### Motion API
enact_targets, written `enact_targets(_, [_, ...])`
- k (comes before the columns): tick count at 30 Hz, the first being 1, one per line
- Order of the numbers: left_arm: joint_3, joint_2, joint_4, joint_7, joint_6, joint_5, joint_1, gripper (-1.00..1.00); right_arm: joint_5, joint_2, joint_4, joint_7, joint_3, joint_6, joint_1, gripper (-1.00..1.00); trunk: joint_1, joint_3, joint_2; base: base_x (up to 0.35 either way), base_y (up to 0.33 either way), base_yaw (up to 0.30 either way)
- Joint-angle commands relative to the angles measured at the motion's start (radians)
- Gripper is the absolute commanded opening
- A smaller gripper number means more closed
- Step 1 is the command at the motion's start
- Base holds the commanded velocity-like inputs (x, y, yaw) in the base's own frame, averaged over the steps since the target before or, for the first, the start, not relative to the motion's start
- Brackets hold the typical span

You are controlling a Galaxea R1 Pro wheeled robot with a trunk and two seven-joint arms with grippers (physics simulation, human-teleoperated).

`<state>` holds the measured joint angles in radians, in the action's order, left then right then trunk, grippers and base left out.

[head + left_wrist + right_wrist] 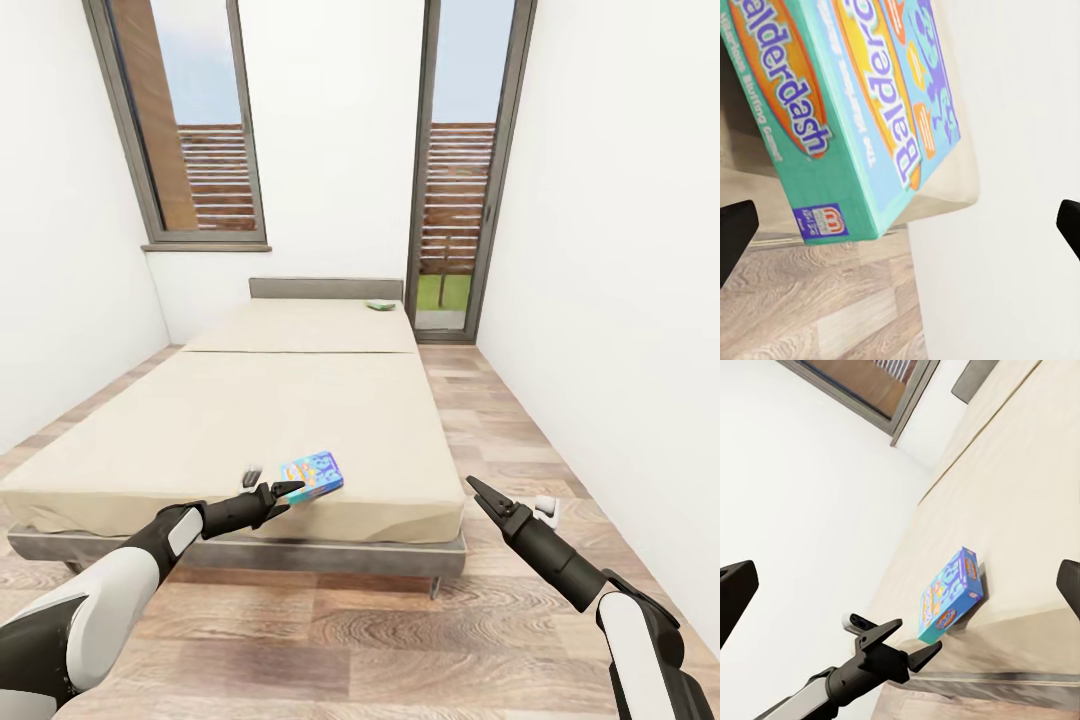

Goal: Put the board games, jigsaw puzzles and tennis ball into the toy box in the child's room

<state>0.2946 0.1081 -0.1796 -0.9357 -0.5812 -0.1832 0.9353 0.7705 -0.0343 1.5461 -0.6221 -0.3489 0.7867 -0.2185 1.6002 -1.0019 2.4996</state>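
Left gripper: the black two-fingered left gripper (283, 493) reaches over the mattress's near edge, fingers spread wide and holding nothing, its tips at the near end of the game box, probably lining up a grasp.
Blue game: one small flat blue and teal "Balderdash" board game box (312, 476) lies on the near edge of the wide cream mattress of the bed (300, 400), within easy reach.
Second game: one small greenish flat box (380, 305) rests far off by the grey headboard (326, 288); its printing is too small to read.
Right gripper: the black right gripper (474, 487) hangs over the wood floor (400, 640) beside the bed, apparently idle, pointing forward; I cannot tell how wide its fingers stand.
Count: two boxes on one bed, two grippers.
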Motion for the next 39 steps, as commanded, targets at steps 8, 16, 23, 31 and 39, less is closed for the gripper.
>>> enact_targets(8, [-0.003,0.001,0.000,0.000,-0.008,-0.009,0.000,1.00,0.001,-0.001,0.000,-0.003,-0.002,0.006,-0.001,1.00,0.000,-0.001,0.000,0.008,0.007,0.000])
enact_targets(16, [-0.003,0.000,0.000,0.000,-0.007,-0.009,0.000,1.00,0.001,-0.001,0.000,-0.003,-0.002,0.006,-0.001,1.00,0.000,-0.001,0.000,0.084,0.001,0.000])
enact_targets(23, [-0.003,-0.001,0.000,0.000,-0.006,-0.009,0.000,1.00,0.001,-0.001,0.000,-0.004,-0.002,0.006,-0.001,1.00,0.000,-0.001,0.000,0.027,0.000,0.000])
enact_targets(31, [-0.003,-0.001,0.000,0.000,-0.006,-0.009,0.000,1.00,0.001,-0.001,0.000,-0.004,-0.002,0.006,-0.001,1.00,0.000,-0.001,0.000,0.003,0.000,0.000])
enact_targets(39, [-0.003,-0.001,0.000,0.000,-0.007,-0.009,0.000,1.00,0.001,-0.001,0.000,-0.003,-0.002,0.006,-0.001,1.00,0.000,-0.001,0.000,0.000,0.000,0.000])
